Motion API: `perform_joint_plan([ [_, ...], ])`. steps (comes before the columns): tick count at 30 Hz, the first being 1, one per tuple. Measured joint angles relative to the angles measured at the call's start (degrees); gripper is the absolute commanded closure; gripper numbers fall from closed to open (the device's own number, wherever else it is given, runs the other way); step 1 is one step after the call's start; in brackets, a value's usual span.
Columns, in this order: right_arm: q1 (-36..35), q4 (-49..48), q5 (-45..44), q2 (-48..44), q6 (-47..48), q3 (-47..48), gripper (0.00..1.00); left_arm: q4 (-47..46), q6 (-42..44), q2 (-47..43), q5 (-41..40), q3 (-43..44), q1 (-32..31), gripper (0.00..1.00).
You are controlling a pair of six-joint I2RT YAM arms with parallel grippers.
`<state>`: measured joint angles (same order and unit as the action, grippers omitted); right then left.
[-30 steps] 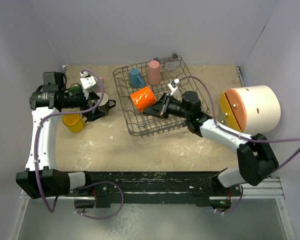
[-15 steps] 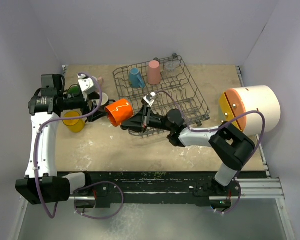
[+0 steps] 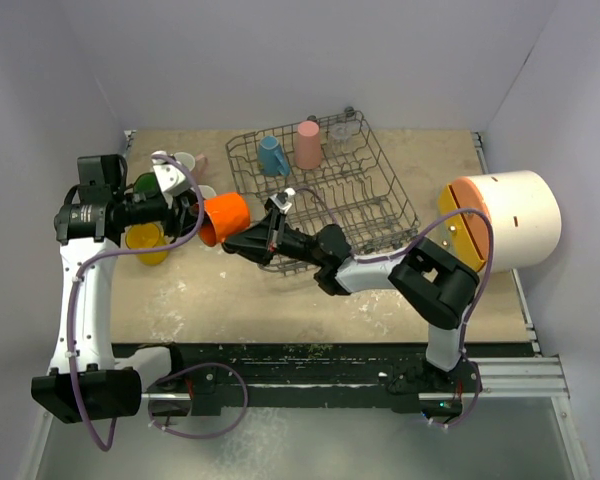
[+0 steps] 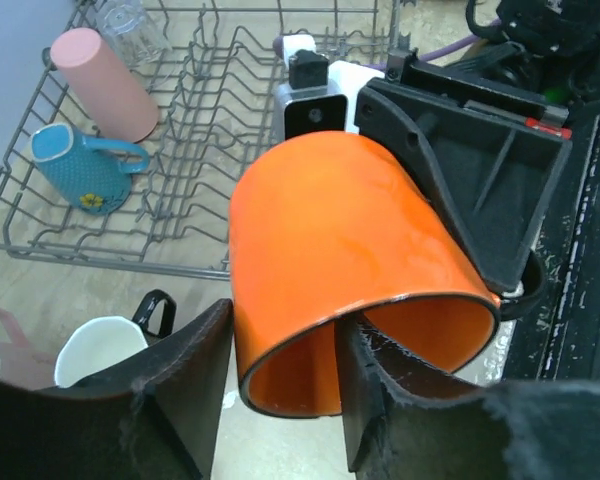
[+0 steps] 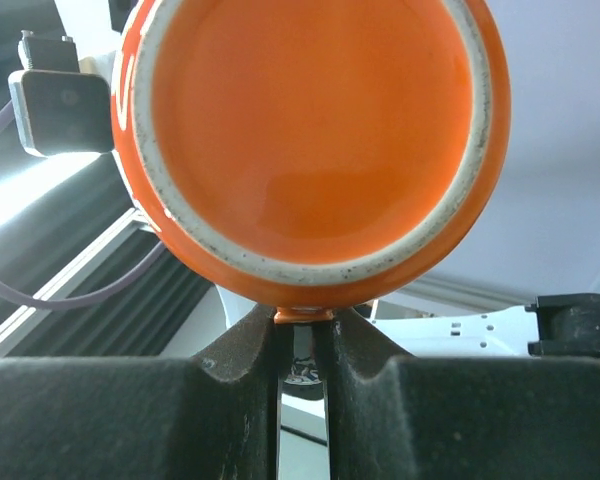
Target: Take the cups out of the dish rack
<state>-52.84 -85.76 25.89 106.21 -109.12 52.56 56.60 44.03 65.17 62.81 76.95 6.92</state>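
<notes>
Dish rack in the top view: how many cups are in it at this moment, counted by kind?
Blue mug: 1
Pink tumbler: 1
Clear glass: 1
Total in the dish rack: 3

I have the right arm [image 3: 375, 268] stretched leftward, right end effector [image 5: 298, 338] clamped on the handle of the glossy orange ceramic mug [image 5: 310, 130]. The left arm [image 3: 80, 290] bends inward, left end effector [image 4: 280, 400] straddling the mug's rim, jaws apart.

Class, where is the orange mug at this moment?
In the top external view, the orange mug hangs on its side just left of the dish rack. The right tool pinches it, and its mouth faces the left tool.
</notes>
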Motion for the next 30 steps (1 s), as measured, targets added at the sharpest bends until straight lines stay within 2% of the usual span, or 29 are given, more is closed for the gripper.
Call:
perform_joint_plan([
  [3, -0.83, -0.55, -1.11, 1.44, -0.98, 0.85, 1.00, -0.70, -0.04, -0.02, -0.70, -0.07, 0.02, 0.73],
  [4, -0.92, -0.55, -1.53, 1.51, -1.53, 0.87, 0.97, -0.98, 0.15, -0.04, -1.29, -0.17, 0.07, 0.81],
  [6, -1.11, -1.14, -2.34, 1.51, -2.82, 0.87, 0.84, -2.08, 0.66, -0.13, -1.90, -0.48, 0.07, 1.00],
  [11, -1.03, -2.49, -3.41, 0.68, -3.69, 0.31, 0.42, -4.09, 0.90, -0.20, -4.81, -1.31, -0.48, 1.00],
  [17, 2.23, -0.72, -1.31, -3.28, 0.20, -4.17, 0.23, -2.38, -1.27, 1.25, -12.90, -1.64, -0.57, 1.00],
  [22, 9.27, 8.04, 0.48, -9.35, 6.05, -8.57, 0.19, 0.44, -0.44, 6.45, -24.79, -1.88, -0.57, 1.00],
  [27, 15.85, 24.83, 0.66, -18.25, 17.31, -8.83, 0.16, 1.44, 0.17, 12.02, -35.60, -4.66, -0.57, 1.00],
  [30, 17.40, 34.36, 0.59, -21.75, 23.80, -7.50, 0.16, 1.22, 0.24, 14.03, -39.78, -6.03, -0.57, 1.00],
])
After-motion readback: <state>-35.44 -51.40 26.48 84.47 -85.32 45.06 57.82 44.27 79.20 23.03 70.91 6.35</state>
